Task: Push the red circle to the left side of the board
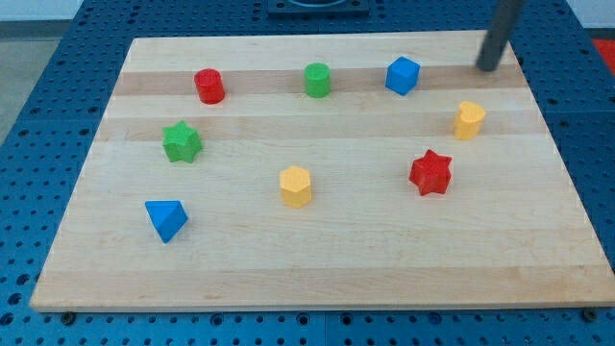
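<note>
The red circle [209,86] is a short red cylinder near the board's top left. My tip [489,67] is the lower end of a dark rod at the view's top right, near the board's top right corner. It is far to the right of the red circle and touches no block. The nearest blocks to my tip are the blue cube [403,75] to its left and the yellow block [469,120] below it.
On the wooden board [317,279]: a green cylinder [318,80] at top middle, a green star [182,142] at left, a blue triangular block [166,219] at lower left, a yellow hexagon [296,185] at centre, a red star [430,172] at right.
</note>
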Available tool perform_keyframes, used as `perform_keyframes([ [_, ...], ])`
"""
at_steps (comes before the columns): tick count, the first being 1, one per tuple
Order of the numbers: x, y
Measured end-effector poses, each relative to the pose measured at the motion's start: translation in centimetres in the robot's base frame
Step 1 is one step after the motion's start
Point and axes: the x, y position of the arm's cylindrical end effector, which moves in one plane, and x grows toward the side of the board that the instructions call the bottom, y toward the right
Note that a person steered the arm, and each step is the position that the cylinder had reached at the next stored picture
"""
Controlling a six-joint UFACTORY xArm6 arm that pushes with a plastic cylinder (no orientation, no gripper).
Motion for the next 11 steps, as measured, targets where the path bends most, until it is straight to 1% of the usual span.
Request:
perform_keyframes([
  [1, 3.1, -5.1],
  [2, 8.2, -8.4],
  [3, 9.3, -15.8],
  [4, 7.6, -22.4],
  [5, 7.0, -24.3],
  [6, 7.1, -24.6],
  [7, 6.7, -28.4],
  [8, 5.5, -31.0],
  [10, 1.2, -38.8],
  [11, 2.6, -39.0],
])
